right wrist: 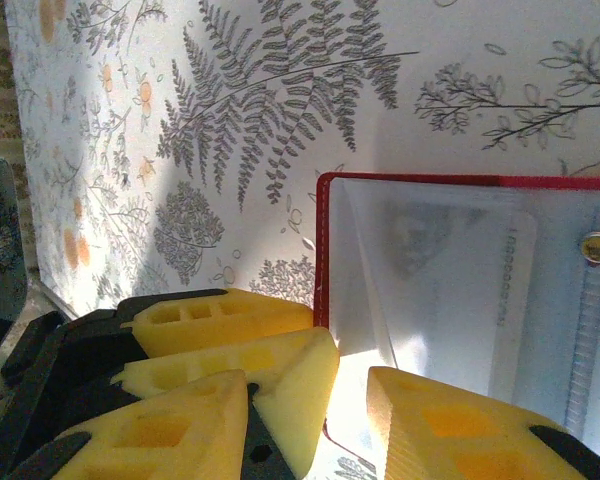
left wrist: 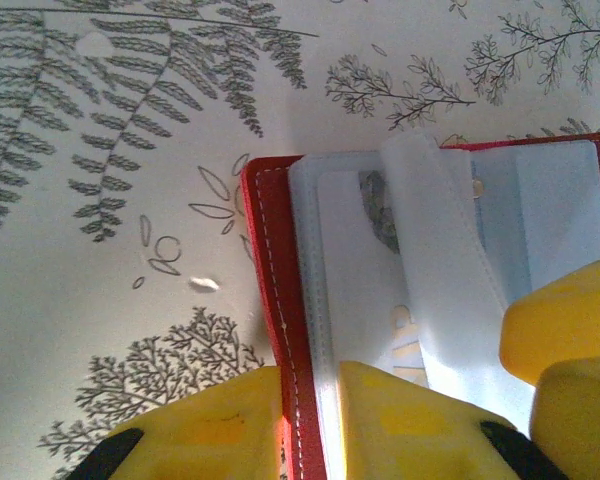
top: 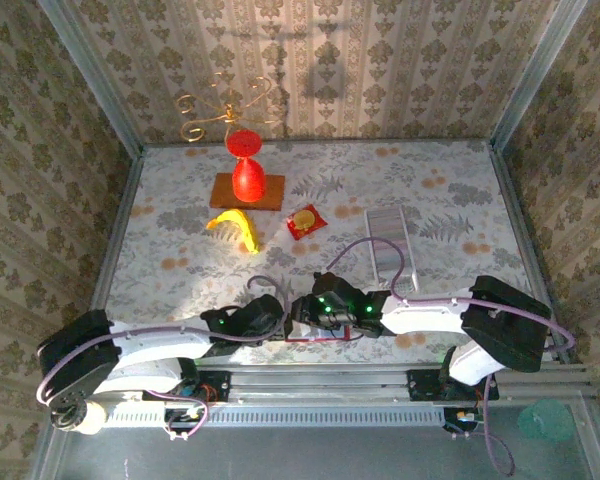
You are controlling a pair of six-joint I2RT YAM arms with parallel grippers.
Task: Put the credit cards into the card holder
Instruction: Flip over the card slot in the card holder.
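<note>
holder: we see the card holder (left wrist: 275, 260) open, pale inside up, on the tabletop (top: 180, 200) near the arm bases | left: left end effector (left wrist: 305, 400) pinches its red cover edge | right: right end effector (right wrist: 345, 385) straddles a corner, grip we cannot tell | cards: a credit card shows in a clear sleeve of the holder

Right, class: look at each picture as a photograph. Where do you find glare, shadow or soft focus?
Top external view: uneven light, and the gold candelabra throws a faint shadow on the back wall. Left wrist view: the table print is sharp, the near yellow fingers soft. Right wrist view: strong glare whitens the clear sleeve of the card holder beside the yellow fingers.
</note>
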